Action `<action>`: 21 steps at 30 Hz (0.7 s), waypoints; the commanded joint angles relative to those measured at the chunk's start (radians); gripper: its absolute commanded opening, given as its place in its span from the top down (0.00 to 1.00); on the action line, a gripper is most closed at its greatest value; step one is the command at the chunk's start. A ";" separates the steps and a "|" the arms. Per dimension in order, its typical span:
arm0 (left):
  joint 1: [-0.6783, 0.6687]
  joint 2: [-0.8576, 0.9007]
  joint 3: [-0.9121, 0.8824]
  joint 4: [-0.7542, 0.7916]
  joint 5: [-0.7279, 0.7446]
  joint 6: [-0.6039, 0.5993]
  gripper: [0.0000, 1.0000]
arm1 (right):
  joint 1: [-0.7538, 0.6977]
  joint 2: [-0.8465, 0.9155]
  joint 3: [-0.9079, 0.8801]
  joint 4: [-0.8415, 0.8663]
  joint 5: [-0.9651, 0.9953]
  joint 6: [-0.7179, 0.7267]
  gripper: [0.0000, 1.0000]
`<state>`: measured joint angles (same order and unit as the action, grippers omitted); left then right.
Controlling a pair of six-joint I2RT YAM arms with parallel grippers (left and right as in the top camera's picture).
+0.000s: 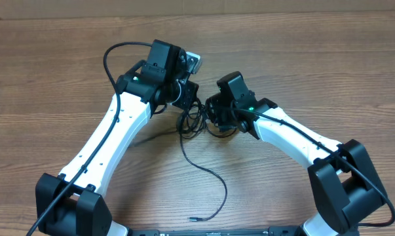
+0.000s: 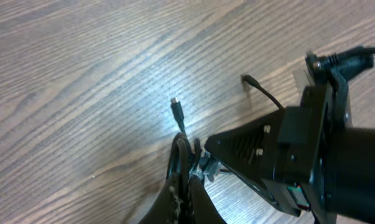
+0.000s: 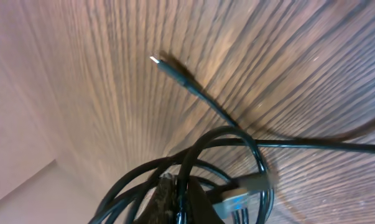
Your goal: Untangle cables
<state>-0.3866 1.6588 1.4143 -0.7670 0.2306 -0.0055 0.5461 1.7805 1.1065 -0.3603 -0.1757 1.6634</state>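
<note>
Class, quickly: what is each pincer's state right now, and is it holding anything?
Left pincer: closed, pinching a strand of the cables.
Right pincer: closed on at most a single strand of the cables.

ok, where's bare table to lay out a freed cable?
Bare: table left of the left arm, the far strip, and right of the right arm. Crowded: the cables bunched between both wrists, one tail running toward the near edge.

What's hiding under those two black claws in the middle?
A tangle of black cables on the wooden table, one cord trailing out toward the robot. The left claw and right claw cover part of it from above.
</note>
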 commanded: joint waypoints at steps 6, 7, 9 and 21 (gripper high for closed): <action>-0.006 -0.010 0.008 0.022 -0.087 -0.075 0.96 | 0.035 0.045 -0.047 -0.021 0.053 -0.027 0.96; -0.006 -0.010 0.008 0.023 -0.118 -0.090 0.96 | 0.035 0.045 -0.056 -0.020 0.053 -0.036 0.96; -0.006 -0.010 0.008 0.028 -0.164 -0.116 0.96 | 0.035 0.045 -0.072 -0.024 0.069 -0.050 0.96; -0.006 -0.009 0.008 0.029 -0.080 -0.127 0.96 | 0.034 0.045 -0.105 0.034 0.101 -0.152 0.96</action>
<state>-0.3866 1.6588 1.4143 -0.7223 0.1261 -0.1253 0.5770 1.8153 1.0058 -0.3706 -0.0700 1.6073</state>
